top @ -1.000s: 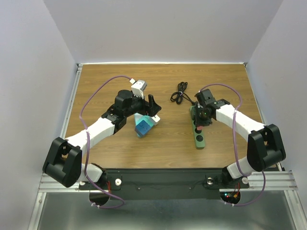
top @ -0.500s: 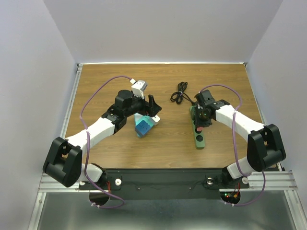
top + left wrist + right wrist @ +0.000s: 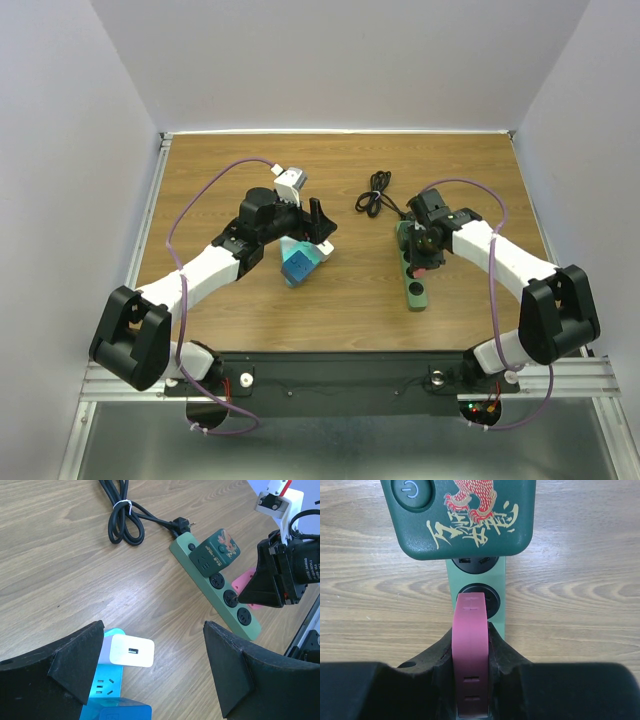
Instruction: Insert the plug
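Plug (image 3: 470, 680) clamped in right claw (image 3: 471, 644), plain in wrist view, left claw (image 3: 155, 628) apart

1. Bright, even light from above; soft, short shadows on the table (image 3: 300, 320)
2. Top view sharp, no glare
3. Left wrist view: near fingers (image 3: 60, 670) dark, slightly soft-edged

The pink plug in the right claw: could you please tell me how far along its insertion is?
Done: the right claw is shut on the pink plug and has it at the green power strip. In hand: the plug's tip sits over a free socket near the dark green adapter. Left: pushing it home; it does not look seated.
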Controlling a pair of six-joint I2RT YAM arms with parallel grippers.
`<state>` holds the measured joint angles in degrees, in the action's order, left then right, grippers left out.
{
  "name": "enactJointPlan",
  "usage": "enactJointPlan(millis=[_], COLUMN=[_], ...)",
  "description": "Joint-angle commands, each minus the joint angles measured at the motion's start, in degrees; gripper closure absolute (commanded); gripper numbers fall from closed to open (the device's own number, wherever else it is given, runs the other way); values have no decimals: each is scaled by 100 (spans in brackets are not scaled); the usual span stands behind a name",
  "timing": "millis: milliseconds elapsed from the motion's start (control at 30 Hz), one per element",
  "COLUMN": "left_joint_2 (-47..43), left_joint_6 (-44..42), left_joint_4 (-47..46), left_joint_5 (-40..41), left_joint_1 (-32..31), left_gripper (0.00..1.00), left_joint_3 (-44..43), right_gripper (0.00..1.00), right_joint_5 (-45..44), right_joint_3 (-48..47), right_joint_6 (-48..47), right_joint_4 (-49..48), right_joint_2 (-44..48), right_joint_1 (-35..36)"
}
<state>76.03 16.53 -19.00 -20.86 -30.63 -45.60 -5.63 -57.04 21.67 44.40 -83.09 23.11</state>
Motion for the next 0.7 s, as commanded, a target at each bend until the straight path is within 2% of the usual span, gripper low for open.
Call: enactJointPlan(millis=[0, 667], left_joint_2=[-44, -44], left_joint_6=[-80, -133], left_joint_4=[-235, -182], left_joint_5=[-102, -49], left_joint_1=[31, 31], left_gripper=[8, 8], left_joint_3=[52, 34], right_gripper=[100, 100], right_joint_5=[-166, -184], right_joint_3=[-211, -168], right_joint_6=[30, -93], right_joint_4=[69, -450], right_joint_2=[91, -234], right_joint_1=[44, 62])
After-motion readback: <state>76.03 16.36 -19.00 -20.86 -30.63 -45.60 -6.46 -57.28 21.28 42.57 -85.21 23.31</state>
